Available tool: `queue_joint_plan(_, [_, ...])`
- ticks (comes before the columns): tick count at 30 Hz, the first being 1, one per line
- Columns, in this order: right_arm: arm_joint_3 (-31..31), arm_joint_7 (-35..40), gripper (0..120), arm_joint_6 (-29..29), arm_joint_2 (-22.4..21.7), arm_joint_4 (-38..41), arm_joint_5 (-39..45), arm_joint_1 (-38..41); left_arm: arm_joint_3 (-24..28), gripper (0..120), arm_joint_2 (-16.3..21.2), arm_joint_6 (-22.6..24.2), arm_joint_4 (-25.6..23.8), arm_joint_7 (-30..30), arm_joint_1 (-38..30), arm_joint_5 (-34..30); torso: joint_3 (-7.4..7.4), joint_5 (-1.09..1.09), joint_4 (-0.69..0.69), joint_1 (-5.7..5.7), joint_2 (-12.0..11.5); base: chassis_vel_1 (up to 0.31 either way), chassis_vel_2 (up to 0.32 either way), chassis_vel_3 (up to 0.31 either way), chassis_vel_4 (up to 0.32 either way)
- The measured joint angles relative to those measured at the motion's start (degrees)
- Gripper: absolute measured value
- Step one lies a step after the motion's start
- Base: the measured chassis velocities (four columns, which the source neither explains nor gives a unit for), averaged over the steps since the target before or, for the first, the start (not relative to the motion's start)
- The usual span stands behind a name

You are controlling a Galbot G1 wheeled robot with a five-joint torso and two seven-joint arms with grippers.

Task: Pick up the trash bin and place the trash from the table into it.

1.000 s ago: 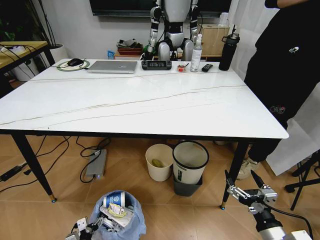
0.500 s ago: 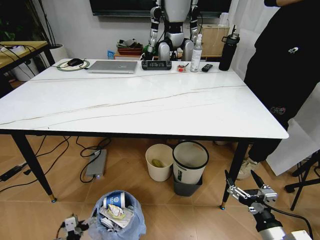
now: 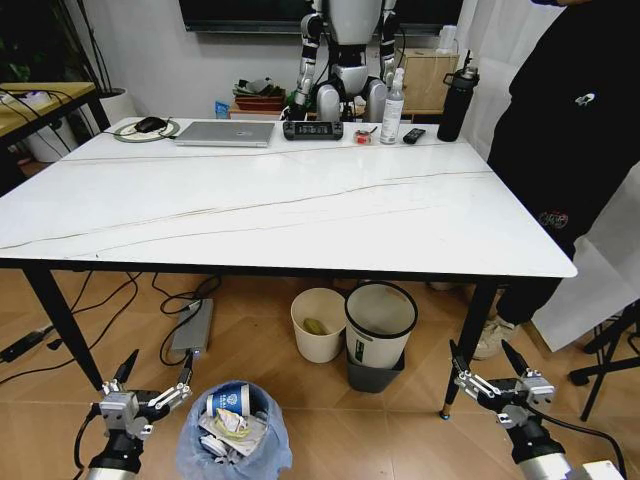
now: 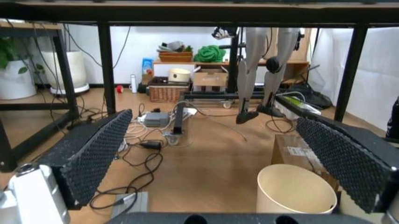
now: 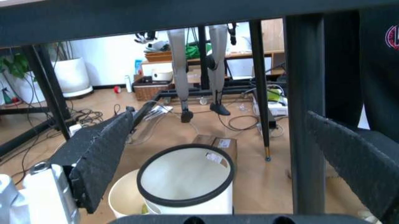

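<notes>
In the head view the trash bin [image 3: 236, 437] stands on the floor at 6 o'clock, below the worktop [image 3: 300, 205], holding the trash [image 3: 228, 415]; the left claw [image 3: 152, 384] hangs spread just beside it at 9 o'clock. The right claw [image 3: 487, 365] hangs spread at 4 o'clock. In the left wrist view its spread fingers [image 4: 93, 154] frame a cream bin [image 4: 296, 196], and in the right wrist view a white bin [image 5: 186, 179] sits between the parted fingers [image 5: 103, 154].

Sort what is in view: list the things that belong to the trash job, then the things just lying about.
Job:
- trash bin with blue bag, on the floor
- trash inside it
- table
- left gripper beside the bin, jaws open
- right gripper low at the right, jaws open

Lying about:
- laptop
- cream bin
- black-rimmed bin
- black bottle
</notes>
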Motion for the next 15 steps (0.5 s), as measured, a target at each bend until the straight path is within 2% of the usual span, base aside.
queue_joint_plan(15, [0.0,0.0,100,0.0,0.0,0.0,0.0,0.0,0.1,100,0.0,0.2,0.7,-0.1,-0.3,0.0,0.00,0.00,0.00,0.00,0.0,0.000,0.000,0.000,0.000])
